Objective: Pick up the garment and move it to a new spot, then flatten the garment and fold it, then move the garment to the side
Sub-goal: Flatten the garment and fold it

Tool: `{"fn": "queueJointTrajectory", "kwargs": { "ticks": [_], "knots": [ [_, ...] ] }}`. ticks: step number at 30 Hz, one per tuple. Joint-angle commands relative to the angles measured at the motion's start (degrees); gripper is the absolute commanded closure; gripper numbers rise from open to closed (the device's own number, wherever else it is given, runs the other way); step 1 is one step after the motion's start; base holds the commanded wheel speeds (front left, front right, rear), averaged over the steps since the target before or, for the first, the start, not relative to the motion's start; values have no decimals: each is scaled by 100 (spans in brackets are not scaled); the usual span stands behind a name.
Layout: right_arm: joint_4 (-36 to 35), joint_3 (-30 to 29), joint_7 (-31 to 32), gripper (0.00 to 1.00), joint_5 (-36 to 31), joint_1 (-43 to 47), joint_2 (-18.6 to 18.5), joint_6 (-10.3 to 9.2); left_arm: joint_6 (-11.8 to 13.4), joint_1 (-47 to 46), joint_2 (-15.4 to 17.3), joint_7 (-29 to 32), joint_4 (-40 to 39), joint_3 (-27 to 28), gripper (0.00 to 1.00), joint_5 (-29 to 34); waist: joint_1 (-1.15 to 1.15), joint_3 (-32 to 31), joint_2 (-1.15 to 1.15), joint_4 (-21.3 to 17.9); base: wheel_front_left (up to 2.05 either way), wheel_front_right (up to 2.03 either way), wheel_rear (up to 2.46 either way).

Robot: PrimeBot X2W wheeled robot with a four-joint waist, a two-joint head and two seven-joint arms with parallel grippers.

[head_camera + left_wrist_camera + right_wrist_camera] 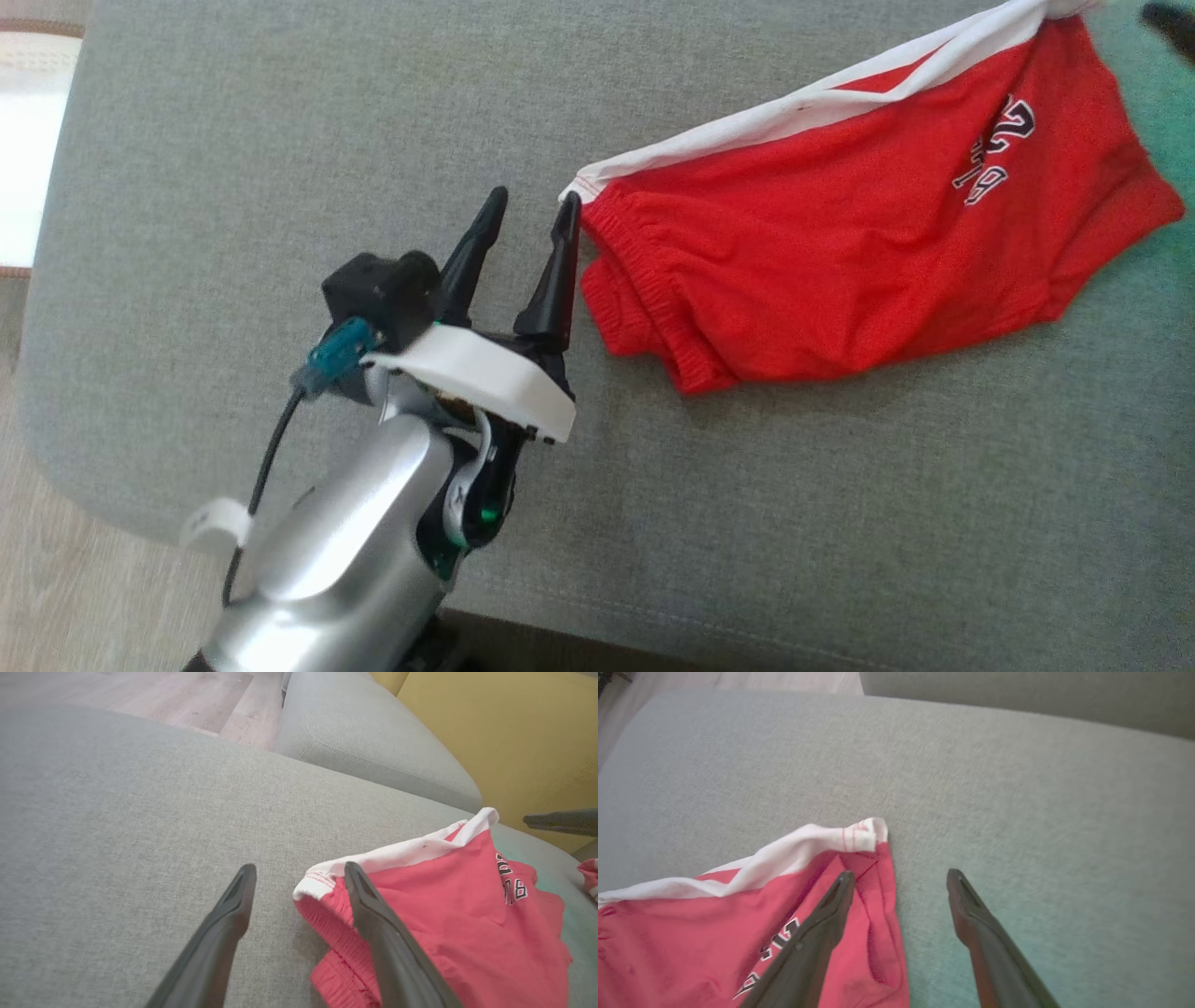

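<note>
The garment [840,243] is a pair of red shorts with a white side stripe and black-and-white lettering. It lies crumpled on the grey sofa cushion [280,140]. My left gripper [534,198] stands open beside the waistband's white corner, its right finger touching it. In the left wrist view that corner of the garment [322,882] lies between the spread fingers of the left gripper [300,867], ungripped. My right gripper [901,872] is open at the far end of the garment [691,933], its left finger over the red cloth. One of its fingers [1172,21] shows in the head view.
The cushion's front and left edges drop to a wooden floor [56,579]. In the left wrist view a second grey cushion [364,732] and a yellow backrest [514,742] stand beyond the garment. Bare grey cushion [117,812] stretches to the left of the shorts.
</note>
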Motion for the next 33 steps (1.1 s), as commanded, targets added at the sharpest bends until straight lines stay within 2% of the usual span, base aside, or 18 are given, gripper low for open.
{"fn": "queueJointTrajectory", "kwargs": {
  "ticks": [1,6,10,13,15,20,25,33],
  "knots": [
    [-205,-278,216,0,-203,159,299,-4,107,77,108,-96,-299,283,0,202,0,-31,0,-17,0,0,0],
    [-357,-891,742,0,-1055,532,972,-4,107,341,-111,-135,-579,491,0,625,0,32,0,92,0,0,0],
    [-517,-1201,1120,0,-1553,835,1433,-4,-69,540,-287,-137,-710,648,0,991,0,32,0,182,0,0,0],
    [-707,-1235,1375,0,-1629,1069,1715,-4,-203,678,-383,-138,-688,757,0,1196,0,-18,0,213,0,0,0],
    [-851,-1190,1413,100,-1574,1187,1825,-4,-298,762,-445,-138,-712,867,0,1325,0,-72,0,203,0,0,0],
    [-1071,-1292,1220,100,-1384,1358,1927,-4,-480,1021,-543,-138,-702,1175,0,1665,0,-277,0,41,0,0,0],
    [-1086,-1893,967,100,-1239,1519,1978,-4,-710,1370,-588,-139,-726,1515,0,1969,0,-568,0,-233,0,0,0],
    [-938,-2985,592,100,-1299,1981,1776,-4,-1015,1869,-647,-139,-731,2004,0,2259,0,-957,0,-480,0,0,0]
  ]
}}
